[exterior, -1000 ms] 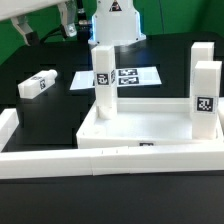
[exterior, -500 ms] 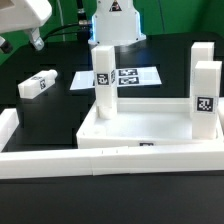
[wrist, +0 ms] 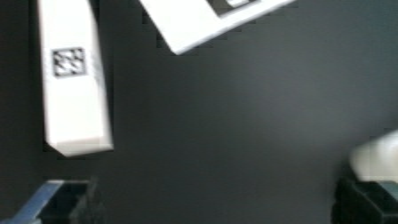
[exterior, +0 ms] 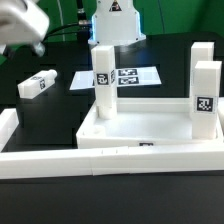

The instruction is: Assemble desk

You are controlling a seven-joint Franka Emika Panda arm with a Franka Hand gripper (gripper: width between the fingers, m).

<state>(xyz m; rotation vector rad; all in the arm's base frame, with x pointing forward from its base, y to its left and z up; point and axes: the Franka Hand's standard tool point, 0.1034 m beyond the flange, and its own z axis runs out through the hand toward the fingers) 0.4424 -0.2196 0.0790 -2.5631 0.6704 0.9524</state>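
Note:
The white desk top (exterior: 135, 128) lies rim-up at the table's front. Three white legs stand upright in it, one at its back left corner (exterior: 103, 75) and two at its right (exterior: 205, 85). A fourth leg (exterior: 38, 84) lies loose on the black table toward the exterior view's left. In the wrist view this leg (wrist: 71, 75) is a long white block with a tag. My gripper (exterior: 30, 38) hangs blurred above and behind the loose leg. In the wrist view the gripper (wrist: 217, 205) is open over bare table, with nothing between its dark fingers (wrist: 63, 200).
The marker board (exterior: 128, 77) lies flat behind the desk top; its corner (wrist: 222, 20) shows in the wrist view. White border rails run along the front (exterior: 100, 160) and the left (exterior: 6, 125). A white rounded shape (wrist: 377, 160) sits at the wrist view's edge.
My gripper has swung from near the robot base toward the exterior view's left, ending above the loose leg. It stays open. The desk parts have not moved.

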